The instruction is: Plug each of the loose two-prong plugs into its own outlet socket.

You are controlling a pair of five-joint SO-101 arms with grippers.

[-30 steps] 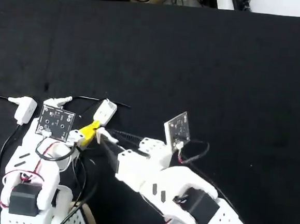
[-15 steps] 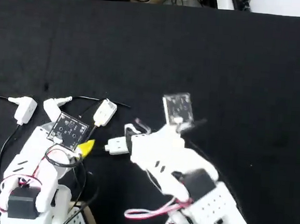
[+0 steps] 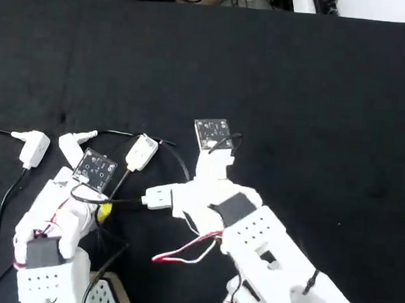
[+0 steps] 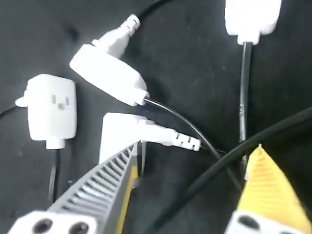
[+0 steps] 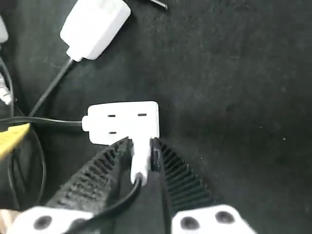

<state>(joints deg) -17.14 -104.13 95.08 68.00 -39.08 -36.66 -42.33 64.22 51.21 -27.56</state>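
Note:
My right gripper (image 5: 140,145) is shut on a small white plug (image 5: 140,161) that sits against the side of a white outlet block (image 5: 124,122) with slot holes on its face. Seen from above, that outlet block (image 3: 158,197) lies at the right gripper (image 3: 178,197), with a black cable trailing left. My left gripper (image 4: 195,151) hangs open over crossed cables, its yellow finger (image 3: 104,212) near the table's front. Below it lie a white outlet socket (image 4: 51,109), a white adapter (image 4: 109,75) and a white plug (image 4: 163,136) seated in an outlet socket.
Another white outlet socket (image 3: 141,151) lies between the arms, with an outlet socket (image 3: 33,147) and an adapter (image 3: 73,145) at the left. Black cables (image 4: 243,146) cross beneath the left gripper. The black cloth (image 3: 319,97) stretches bare to the back and right.
The right arm swung right and turned, carrying the plug and outlet block away from the left gripper. The left arm drew back toward the table's front.

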